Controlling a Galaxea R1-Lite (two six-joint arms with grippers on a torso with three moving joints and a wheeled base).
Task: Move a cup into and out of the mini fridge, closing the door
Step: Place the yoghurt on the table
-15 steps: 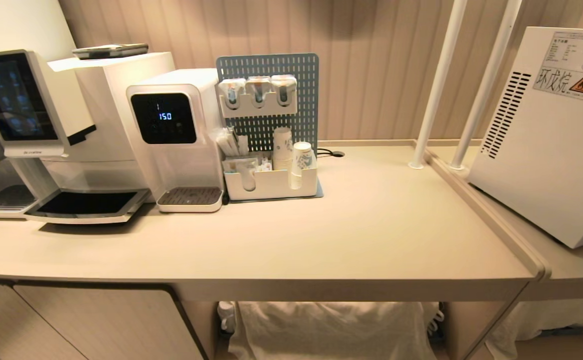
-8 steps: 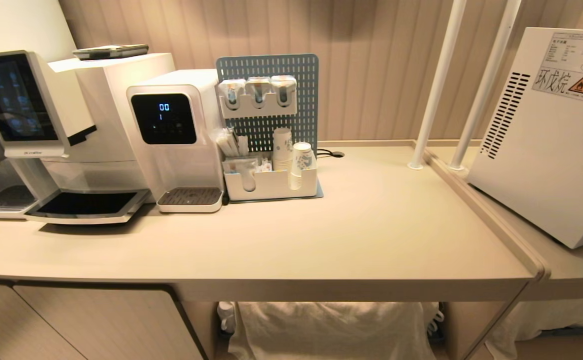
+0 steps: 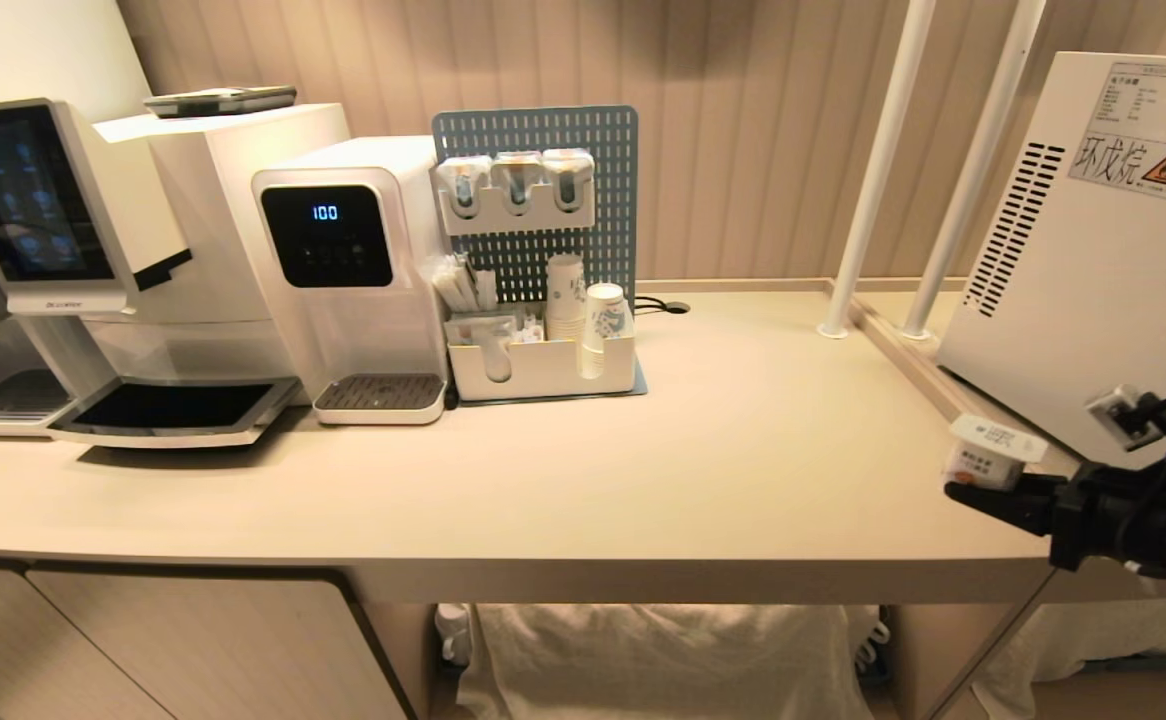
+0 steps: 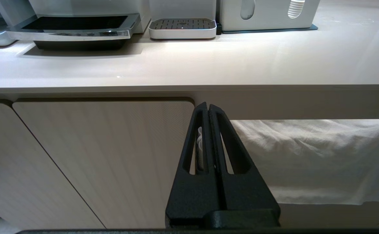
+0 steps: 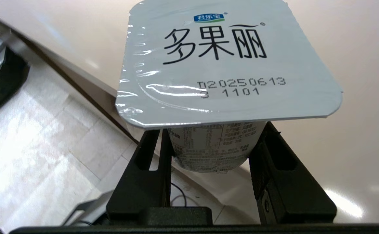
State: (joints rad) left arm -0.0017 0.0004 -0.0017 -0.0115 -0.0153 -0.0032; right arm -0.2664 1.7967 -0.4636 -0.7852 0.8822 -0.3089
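Note:
The cup [image 3: 997, 438], small and white with a square foil lid, hangs upright over the counter's right front corner. My right gripper [image 3: 978, 480] is shut on it, reaching in from the right. In the right wrist view the black fingers [image 5: 150, 152] press on both sides of the cup [image 5: 228, 65] under its printed lid. The mini fridge [image 3: 1093, 300] stands just behind, showing its vented side and yellow-triangle sticker; its door is out of view. My left gripper [image 4: 208, 106] is shut and empty, parked low in front of the cabinet below the counter edge.
The beige counter [image 3: 723, 470] carries a coffee machine [image 3: 93, 260], a white water dispenser [image 3: 353, 270] and a blue pegboard organizer with paper cups [image 3: 543, 300] at the back left. Two white poles [image 3: 883, 170] rise beside the fridge. A raised lip [image 3: 933, 385] divides the counter from the fridge's shelf.
My right arm has come into the head view from the lower right with the cup in its gripper; before, neither showed. The left arm has not moved.

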